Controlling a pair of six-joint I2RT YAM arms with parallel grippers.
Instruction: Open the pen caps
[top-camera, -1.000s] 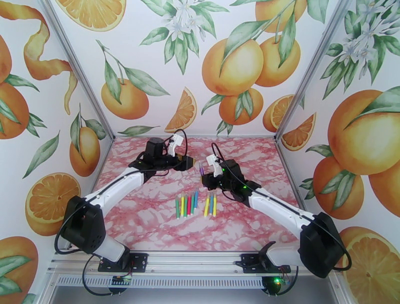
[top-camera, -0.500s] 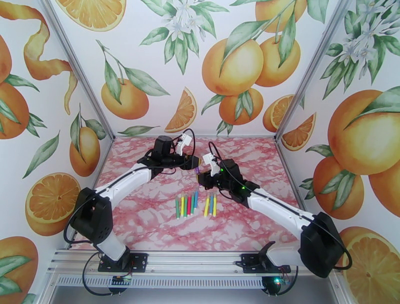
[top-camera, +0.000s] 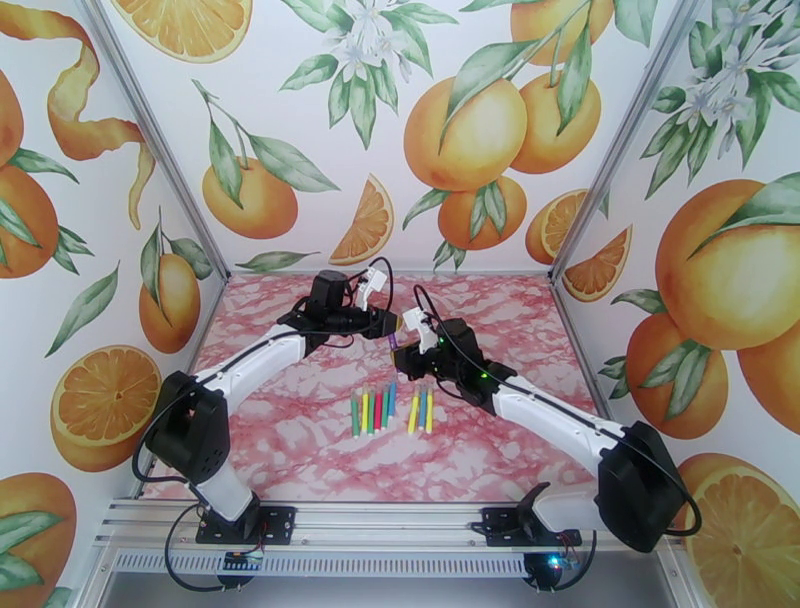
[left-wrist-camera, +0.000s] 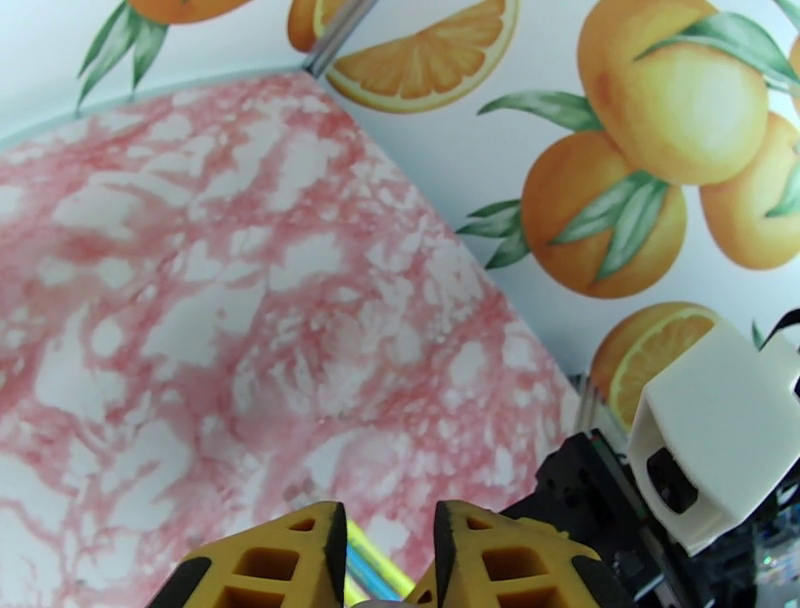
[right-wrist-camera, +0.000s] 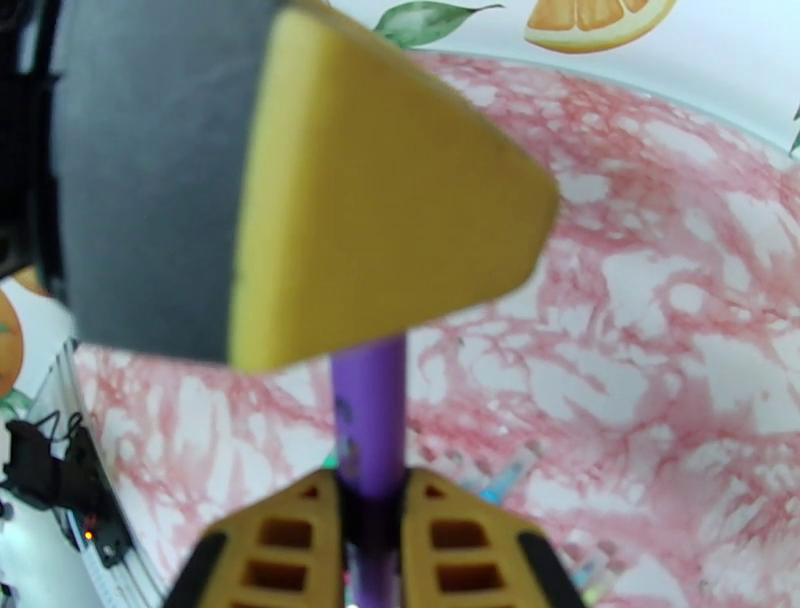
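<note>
**Left arm just closed in on the purple pen, cap pull coming up?**

Biggest stuff first. Over the pink marble table (top-camera: 300, 450), the left arm (top-camera: 250, 362) has swung right during the last second. Its head now sits right up against the head of the right arm (top-camera: 545, 408), out past the row of pens (top-camera: 390, 408). Over that same second the left gripper (left-wrist-camera: 390, 512) has gone from wide open to nearly together. My read is that the first uncapping is about to start, with one side holding the barrel and the other taking the cap.

Each camera gives you something different:

- **Top view:** You get the layout. The row lies mid-table with nothing touching it, but it's too small to check the caps. The purple pen is just a sliver between the two heads.
- **Right wrist view:** This one fills in the grip. The right gripper (right-wrist-camera: 370, 495) is clamped tight on the purple pen (right-wrist-camera: 370, 420). The pen sticks up, and its cap end disappears behind a left finger (right-wrist-camera: 380, 190).
- **Left wrist view:** The jaws stand a narrow slot apart, and you can see bits of the table pens through it. The right wrist's white camera housing (left-wrist-camera: 715, 440) sits just off to the side. I honestly can't tell whether the fingers are pinching the cap yet, because the contact is hidden.
</note>
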